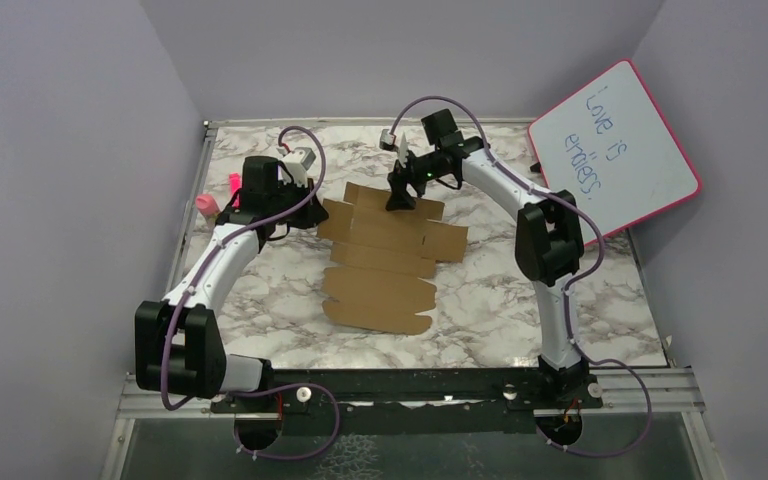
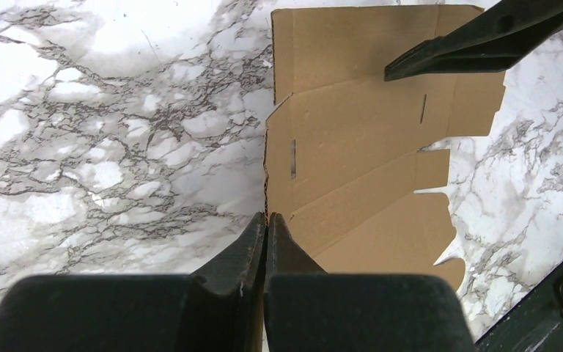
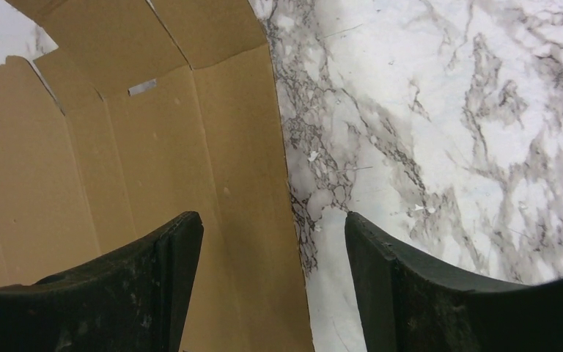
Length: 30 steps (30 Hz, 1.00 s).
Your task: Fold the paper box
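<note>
The paper box (image 1: 385,260) is a flat brown die-cut sheet with tabs and creases, lying on the marble table. My left gripper (image 1: 305,213) is shut, and its tips hover at the sheet's left edge (image 2: 266,218). Whether any cardboard (image 2: 366,147) sits between the fingers is not clear. My right gripper (image 1: 400,200) points down at the sheet's far edge and is open. In the right wrist view it (image 3: 273,220) straddles that edge, one finger over the cardboard (image 3: 154,147) and the other over bare marble. One of its fingers (image 2: 484,40) crosses the top of the left wrist view.
A pink-framed whiteboard (image 1: 615,150) with blue writing leans at the back right. A small pink object (image 1: 208,203) lies by the table's left rim, behind the left arm. Grey walls close in the table (image 1: 560,300) on three sides.
</note>
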Each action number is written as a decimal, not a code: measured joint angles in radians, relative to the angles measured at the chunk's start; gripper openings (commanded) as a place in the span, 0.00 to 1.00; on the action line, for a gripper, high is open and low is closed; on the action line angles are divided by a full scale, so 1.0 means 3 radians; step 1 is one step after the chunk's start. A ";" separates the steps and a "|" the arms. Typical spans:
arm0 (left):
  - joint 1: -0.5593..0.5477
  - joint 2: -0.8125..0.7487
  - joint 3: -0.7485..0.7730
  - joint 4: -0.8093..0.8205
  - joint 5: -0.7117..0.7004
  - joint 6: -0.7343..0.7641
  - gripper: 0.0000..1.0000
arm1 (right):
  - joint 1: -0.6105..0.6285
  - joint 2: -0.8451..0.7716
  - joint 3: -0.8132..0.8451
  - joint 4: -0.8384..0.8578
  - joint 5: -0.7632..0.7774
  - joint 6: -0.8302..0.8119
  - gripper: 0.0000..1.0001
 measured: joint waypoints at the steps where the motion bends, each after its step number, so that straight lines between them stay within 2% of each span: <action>1: -0.0001 -0.0015 0.0000 0.0003 0.0010 0.0000 0.00 | -0.0004 0.0017 0.0006 -0.0024 -0.0028 -0.0017 0.71; 7: -0.0001 -0.0089 -0.0019 0.0025 0.0022 0.0000 0.00 | -0.0011 0.0181 0.0168 -0.0290 -0.0239 -0.0104 0.53; 10: -0.0001 -0.0093 -0.0020 0.0025 0.0023 0.0000 0.00 | -0.0011 0.0188 0.0178 -0.0362 -0.0281 -0.0126 0.41; 13: -0.0001 -0.0099 -0.0022 0.0025 0.0022 -0.0001 0.00 | -0.0018 0.0188 0.0197 -0.0418 -0.0317 -0.0144 0.24; 20: -0.0001 -0.0088 -0.0050 0.0134 0.0034 -0.0120 0.00 | -0.0019 0.0174 0.0205 -0.0521 -0.0320 -0.0151 0.09; 23: -0.0001 -0.0011 -0.0062 0.0275 0.0056 -0.0243 0.00 | -0.0019 0.0080 0.0117 -0.0514 -0.0221 -0.0151 0.08; 30: -0.0001 0.0146 -0.0122 0.0577 0.0076 -0.0567 0.11 | -0.0020 -0.0378 -0.0305 -0.0450 0.0121 -0.0098 0.05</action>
